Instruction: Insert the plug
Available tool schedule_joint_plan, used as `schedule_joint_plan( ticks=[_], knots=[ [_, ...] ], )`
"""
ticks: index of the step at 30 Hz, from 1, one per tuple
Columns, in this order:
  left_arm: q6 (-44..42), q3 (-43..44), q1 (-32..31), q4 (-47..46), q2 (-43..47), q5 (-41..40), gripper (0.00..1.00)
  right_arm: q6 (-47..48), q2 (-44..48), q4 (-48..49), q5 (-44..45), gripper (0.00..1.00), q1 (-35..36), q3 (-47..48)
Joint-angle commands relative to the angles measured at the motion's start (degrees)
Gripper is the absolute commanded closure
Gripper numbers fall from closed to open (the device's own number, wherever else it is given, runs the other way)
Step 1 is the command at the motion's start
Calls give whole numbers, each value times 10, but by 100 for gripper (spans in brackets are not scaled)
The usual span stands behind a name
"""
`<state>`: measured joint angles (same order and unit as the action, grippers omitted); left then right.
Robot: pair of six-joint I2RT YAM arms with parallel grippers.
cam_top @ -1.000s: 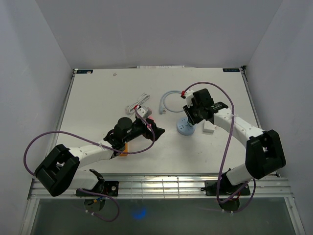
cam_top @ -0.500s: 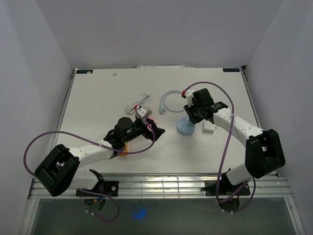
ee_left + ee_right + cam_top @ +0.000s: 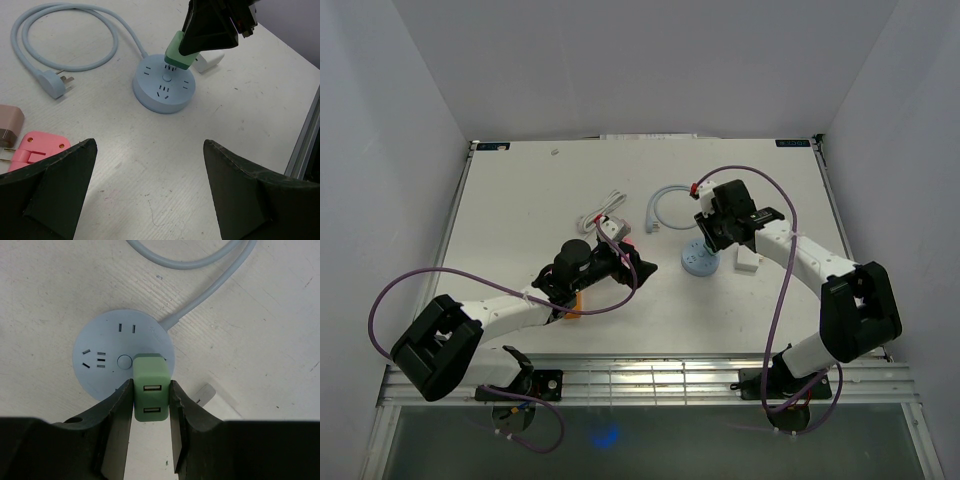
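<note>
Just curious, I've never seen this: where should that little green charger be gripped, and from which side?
By its two flat side faces, coming from above. The green charger is a box with prongs pointing down at the round blue socket hub; the right gripper pinches it that way, leaving prongs free.

The table (image 3: 240, 125) is a white, matt surface, faintly grained, with small scuffs and specks. The round socket (image 3: 146, 89) is pale blue plastic, smooth with a soft sheen. Its cord (image 3: 65, 12) has a smooth, rubbery-looking jacket of the same colour, and the prongs (image 3: 67, 78) at the cord's end look like bare metal. The green plug (image 3: 151, 371) is smooth matt plastic. The pink plug (image 3: 42, 147) is plastic too — slightly glossy. The right gripper (image 3: 151, 395) and the left gripper (image 3: 149, 145) have fingers (image 3: 50, 195) of matt black plastic — finely textured on the left ones.
</note>
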<state>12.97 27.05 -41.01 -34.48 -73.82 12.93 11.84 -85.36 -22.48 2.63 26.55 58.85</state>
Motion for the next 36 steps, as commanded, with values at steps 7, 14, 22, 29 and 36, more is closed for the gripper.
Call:
schedule_joint_plan(
  ticks=[7,14,22,29,36],
  knots=[
    [-3,19,0,2,4,12,2,1,-20,22,-2,92,-1,29],
    [-4,20,0,3,3,15,2,-4,-26,17,6,92,0,28],
    [-4,23,0,3,-2,17,2,-9,-45,-1,7,92,-1,22],
    [-2,22,0,6,3,18,2,-16,-52,5,11,92,-1,-2],
    [-1,25,-1,6,-3,20,2,-18,-60,9,14,92,-1,-12]
  ],
)
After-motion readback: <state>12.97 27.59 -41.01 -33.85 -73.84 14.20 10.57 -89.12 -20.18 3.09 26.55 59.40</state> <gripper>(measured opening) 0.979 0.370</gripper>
